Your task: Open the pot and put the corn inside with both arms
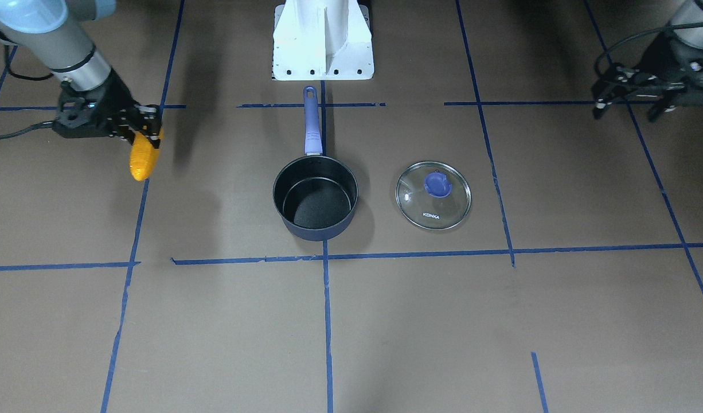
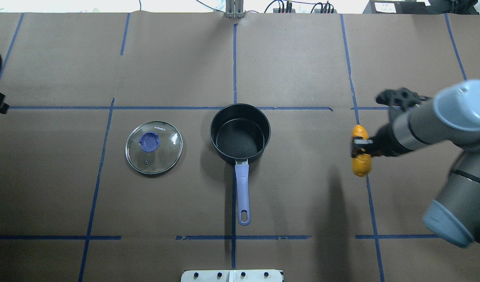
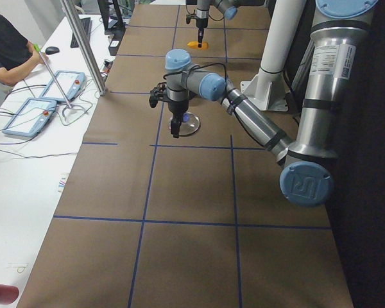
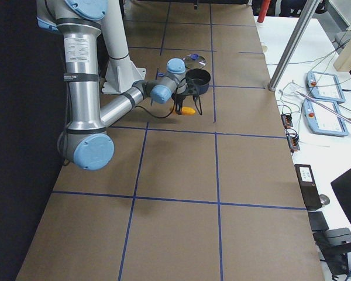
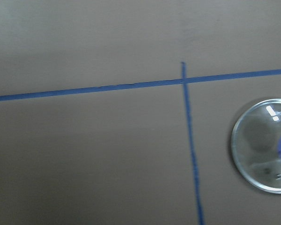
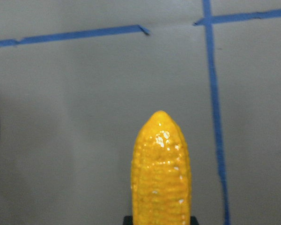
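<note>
Pot [image 2: 240, 135] sits open — lid [image 2: 154, 147] beside (corn [image 2: 360, 150] held apart).

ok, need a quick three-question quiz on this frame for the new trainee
1. True or false: the lid sits on the pot.
2. Where is the corn? A) lying in the pot B) held in the right gripper C) lying on the lid
3. Fill in: the pot's handle points ___ the robot's base (toward / away from).

Key: 1 false, the lid lies apart from the pot, on the robot's left of it. 2 B. 3 toward.
</note>
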Controlling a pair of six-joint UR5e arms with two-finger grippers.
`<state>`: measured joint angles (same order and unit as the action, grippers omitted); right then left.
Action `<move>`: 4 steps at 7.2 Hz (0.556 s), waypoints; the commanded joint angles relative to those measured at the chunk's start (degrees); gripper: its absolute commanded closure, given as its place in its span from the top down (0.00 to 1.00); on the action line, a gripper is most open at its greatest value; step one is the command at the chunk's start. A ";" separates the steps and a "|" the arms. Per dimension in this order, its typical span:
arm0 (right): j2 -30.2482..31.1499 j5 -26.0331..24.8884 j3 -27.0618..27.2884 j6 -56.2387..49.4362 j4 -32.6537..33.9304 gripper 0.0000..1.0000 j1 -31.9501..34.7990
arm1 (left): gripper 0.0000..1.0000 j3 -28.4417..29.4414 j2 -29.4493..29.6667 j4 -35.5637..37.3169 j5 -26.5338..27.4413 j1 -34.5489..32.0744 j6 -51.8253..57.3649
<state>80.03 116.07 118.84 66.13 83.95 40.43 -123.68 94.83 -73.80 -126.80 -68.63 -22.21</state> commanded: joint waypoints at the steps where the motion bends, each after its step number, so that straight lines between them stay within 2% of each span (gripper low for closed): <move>1: -24.04 -1.01 -6.11 0.93 18.04 0.00 -1.83 | 1.00 4.47 -1.40 0.32 -0.11 -7.45 12.31; 3: -34.90 -6.01 -16.57 6.81 17.83 0.00 -7.18 | 1.00 7.91 -1.40 -0.03 -0.20 -9.59 16.76; 4: -37.47 -6.90 -21.14 7.26 17.65 0.01 -8.25 | 1.00 7.92 -1.40 -0.12 -0.20 -9.68 16.85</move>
<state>47.23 110.88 103.49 72.09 101.41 34.11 -116.48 93.46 -73.76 -126.99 -77.77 -6.29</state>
